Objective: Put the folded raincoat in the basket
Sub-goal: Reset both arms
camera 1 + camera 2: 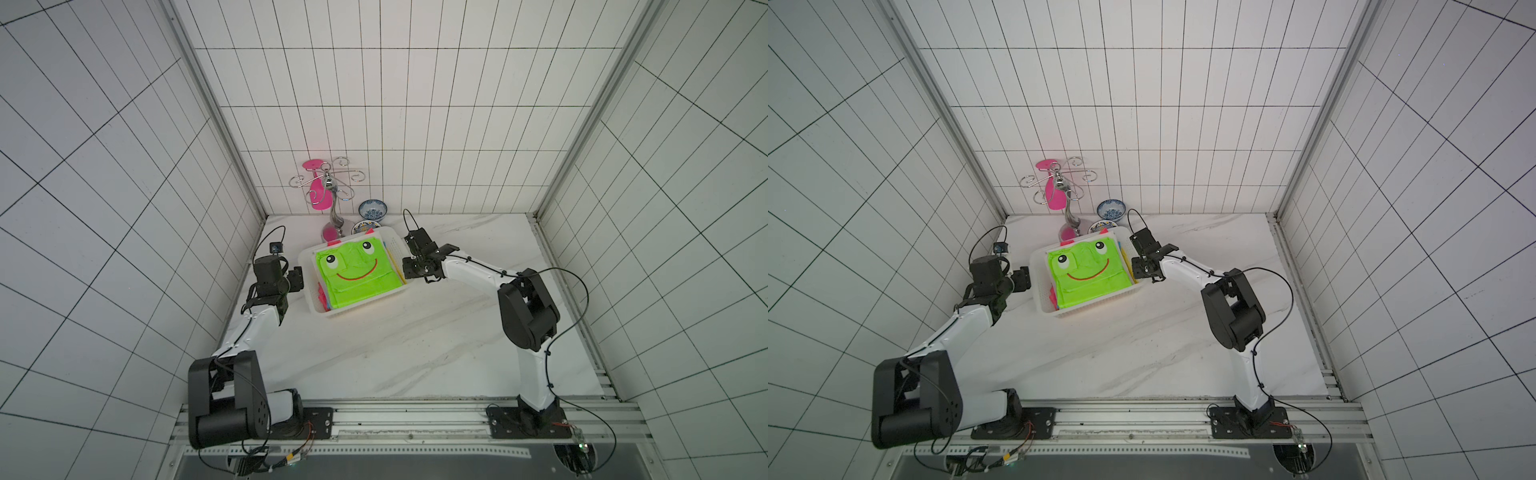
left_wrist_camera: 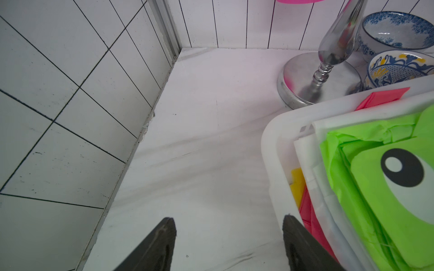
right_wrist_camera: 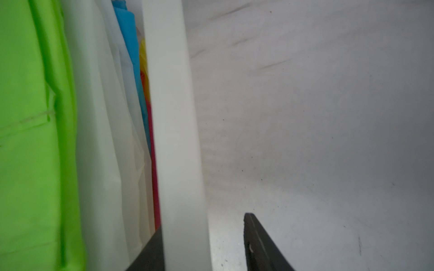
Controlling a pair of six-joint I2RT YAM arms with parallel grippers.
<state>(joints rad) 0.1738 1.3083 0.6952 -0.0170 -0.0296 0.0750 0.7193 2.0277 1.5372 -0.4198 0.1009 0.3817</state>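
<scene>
The folded raincoat (image 1: 357,274) (image 1: 1088,274), bright green with a frog face, lies flat on top inside the white basket (image 1: 311,291) (image 1: 1040,291) in both top views. My left gripper (image 1: 297,280) (image 2: 230,219) stands open just outside the basket's left wall, with only bare table between its fingers; one finger is close to the rim (image 2: 270,140). My right gripper (image 1: 409,270) (image 3: 204,221) is open astride the right rim (image 3: 173,117), one finger inside the basket, the other outside with a gap. The green raincoat (image 3: 28,140) (image 2: 387,187) is touched by neither.
White, blue, yellow and pink folded sheets (image 3: 128,58) lie under the raincoat. Behind the basket stand a chrome hook stand (image 1: 332,195) with pink pieces and two patterned bowls (image 1: 372,209) (image 2: 399,68). The tiled left wall (image 2: 70,117) is close to my left gripper.
</scene>
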